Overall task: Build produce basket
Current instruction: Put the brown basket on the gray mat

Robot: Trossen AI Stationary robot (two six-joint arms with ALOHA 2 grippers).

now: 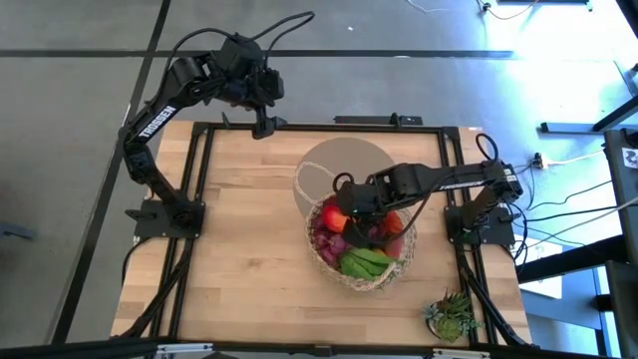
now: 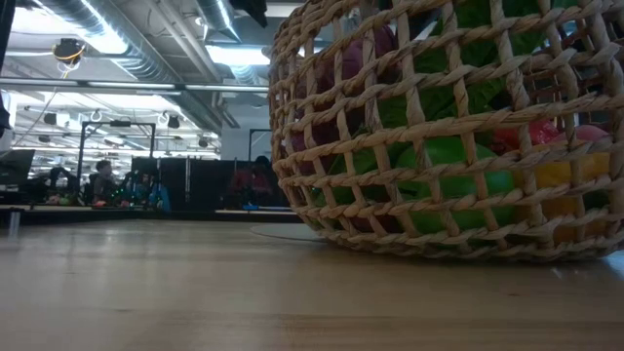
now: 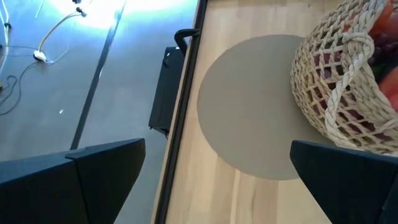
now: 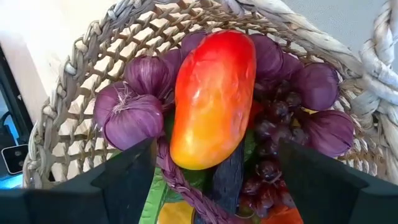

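Hovering over the basket [image 1: 361,277], the right pincer [image 4: 214,168] gapes open — a red-orange mango-like fruit [image 4: 213,99] lies just ahead between its fingers; the left pincer [image 3: 217,180] waits open beyond the tabletop [image 1: 239,259].

Basket [image 4: 74,68] of rough tan woven wicker, glossy smooth red-orange plastic fruit [image 4: 214,99], matt purple bulbs [image 4: 134,118], pale wood-grain tabletop [image 1: 239,249], matt grey round mat [image 3: 255,106]

The right arm is stretched from its base at the right edge toward the middle, wrist angled down, and the right claw [image 1: 351,211] is held low with its fingers [image 4: 124,177] spread wide apart. The left arm is folded back at the far left corner, its left claw [image 1: 261,124] hanging with fingers [image 3: 93,168] parted.
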